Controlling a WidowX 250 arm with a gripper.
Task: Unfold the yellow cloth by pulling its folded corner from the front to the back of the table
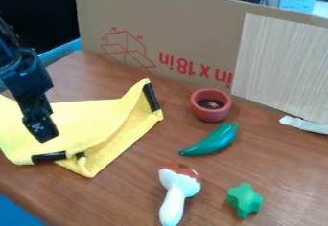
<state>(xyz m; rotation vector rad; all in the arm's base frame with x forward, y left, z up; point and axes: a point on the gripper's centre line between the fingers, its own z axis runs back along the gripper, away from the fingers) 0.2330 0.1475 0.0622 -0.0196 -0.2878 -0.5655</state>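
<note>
1. Camera view, left: my gripper (41, 133), pointing down over the yellow cloth (96, 124). I cannot tell whether it is open or closed, nor whether it touches the fabric.
2. Yellow cloth, directly beneath and around the gripper in view, on the left part of the wooden table (128, 196). I judge it light, soft and limp, not fragile; it should sag and fold wherever I leave it unsupported.
3. Right-hand folds, with a black strip (151, 97) at the raised corner. I judge this corner the best hold: it stands proud, so I could pinch it without pressing on the wood. The strip looks smoother than the weave and may slip, so I would take fabric along with it.
4. Near edge, with a second black strip (49, 157). It lies lower; I judge it the harder hold, where a shallow pinch might skid off.
5. Right of the cloth: a red pot (208, 116), a teal pepper (213, 141) just in front of it, a mushroom-shaped toy (179, 184) and a green star (244, 200), all standing apart from the fabric.
6. Behind: a cardboard panel (179, 28), upright along the table's far side.
</note>
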